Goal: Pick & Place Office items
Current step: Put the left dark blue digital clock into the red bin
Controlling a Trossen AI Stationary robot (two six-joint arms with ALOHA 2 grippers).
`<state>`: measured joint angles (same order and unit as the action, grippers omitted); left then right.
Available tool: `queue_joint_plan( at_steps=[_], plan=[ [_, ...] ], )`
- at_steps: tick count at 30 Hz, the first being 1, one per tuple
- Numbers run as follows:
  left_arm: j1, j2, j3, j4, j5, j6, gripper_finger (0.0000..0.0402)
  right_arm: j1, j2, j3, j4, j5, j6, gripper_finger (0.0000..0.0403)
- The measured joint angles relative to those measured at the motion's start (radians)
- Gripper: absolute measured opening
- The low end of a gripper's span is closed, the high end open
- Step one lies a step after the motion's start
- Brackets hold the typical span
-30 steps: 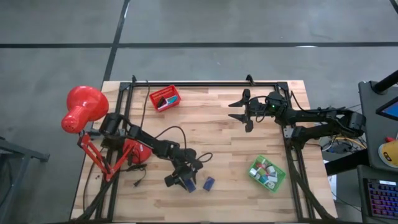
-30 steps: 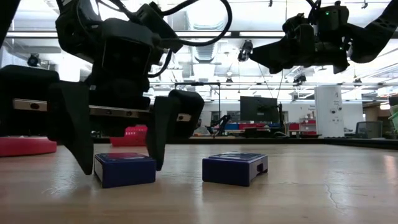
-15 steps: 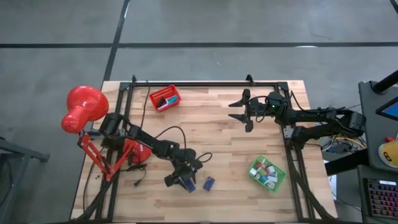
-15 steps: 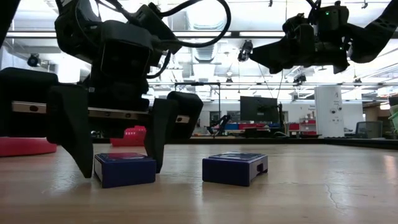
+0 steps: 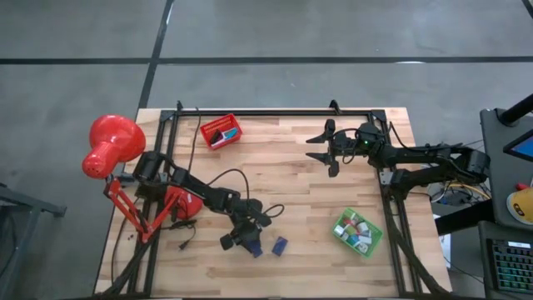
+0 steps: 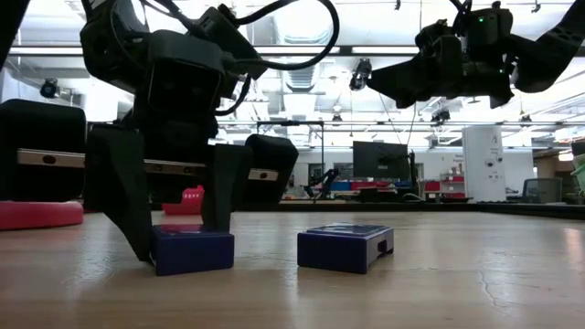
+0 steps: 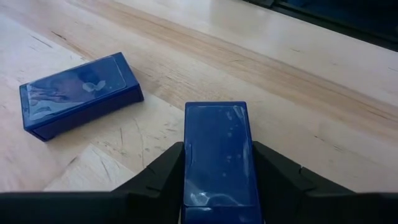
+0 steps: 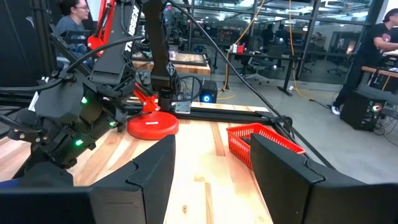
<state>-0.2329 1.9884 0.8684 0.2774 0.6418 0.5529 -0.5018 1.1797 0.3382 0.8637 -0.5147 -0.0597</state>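
Gripping a navy block near the red lamp base

Pressing down on the desk (image 5: 300, 200), the left gripper (image 6: 178, 239) is clamping its fingers on a navy block (image 7: 219, 155), right of the red lamp base (image 5: 181, 205). A second navy block (image 6: 345, 247) is lying just beside it. The right gripper (image 5: 321, 147) is hovering well apart with fingers spread.

Robotics lab / open workshop floor. Butcher-block wooden table (image 5: 291, 167) bolted in a black metal frame (image 5: 275, 111), sitting on grey concrete floor (image 5: 275, 33). Low view looks into a big hall: exposed ceiling with strip lights (image 6: 384, 46), dark monitor (image 6: 379, 157) on a far bench. Right wrist view shows more workbenches (image 8: 180, 61), hanging cables, seated person (image 8: 73, 25) and standing person (image 8: 373, 50).
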Motion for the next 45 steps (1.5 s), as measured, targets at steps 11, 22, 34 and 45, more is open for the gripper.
queue_joint_plan(
  at_steps=[11,22,34,45],
  plan=[
    [0.008,-0.023,0.01,0.002,-0.003,-0.047,0.0164,0.0,0.0,0.0,0.0,0.0,0.0,0.0203],
    [0.137,-0.129,-0.007,-0.004,0.076,-0.235,0.0164,0.0,0.0,0.0,-0.002,0.0,0.0,0.0203],
    [0.386,-0.163,-0.008,-0.006,0.063,-0.391,0.0164,0.0,0.0,0.0,-0.018,0.0,0.0,0.0203],
    [0.639,-0.163,-0.006,0.0,-0.055,-0.741,0.0164,0.0,0.0,0.0,-0.022,0.0,0.0,0.0203]
  ],
)
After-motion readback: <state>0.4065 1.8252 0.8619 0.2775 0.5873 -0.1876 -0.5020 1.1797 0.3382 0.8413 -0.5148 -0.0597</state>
